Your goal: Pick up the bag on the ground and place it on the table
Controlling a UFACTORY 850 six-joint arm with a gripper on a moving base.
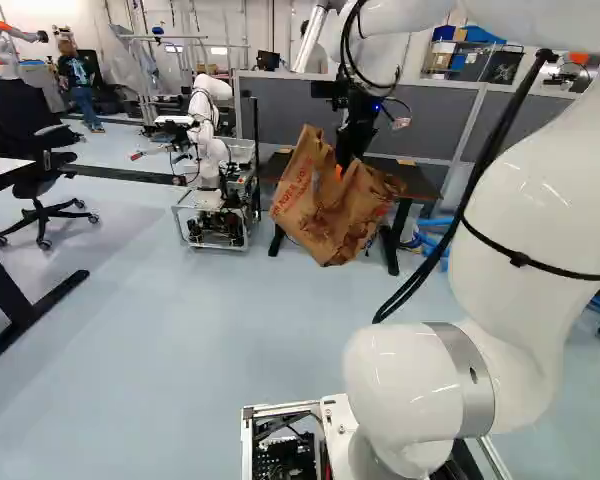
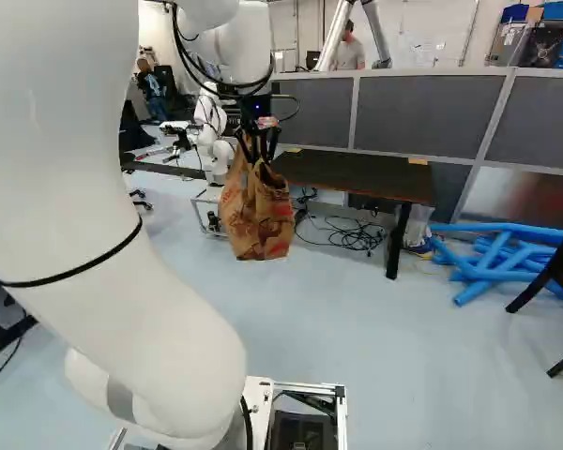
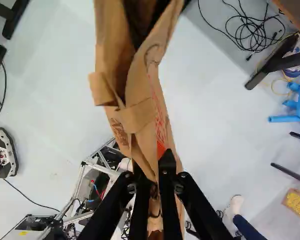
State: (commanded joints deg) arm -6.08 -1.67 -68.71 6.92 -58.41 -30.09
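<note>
My gripper (image 1: 344,168) points down in the left base view, with the brown paper bag (image 1: 325,215) hanging from it in the air. The right base view has the gripper (image 2: 259,150) over the crumpled bag (image 2: 260,216), and the dark-topped table (image 2: 357,175) stands beside and beyond it. In the wrist view the fingers of the gripper (image 3: 157,169) are closed on the upper part of the bag (image 3: 140,117), pinching its paper between them. The bag's body hides part of the table (image 1: 405,178) in the left base view.
Another robot (image 1: 208,150) stands left of the bag on a framed base. Black cables (image 2: 349,234) lie on the floor under the table. Blue tubes (image 2: 507,253) are heaped right of it. Grey partitions (image 2: 427,111) run behind. An office chair (image 1: 45,205) stands farther left.
</note>
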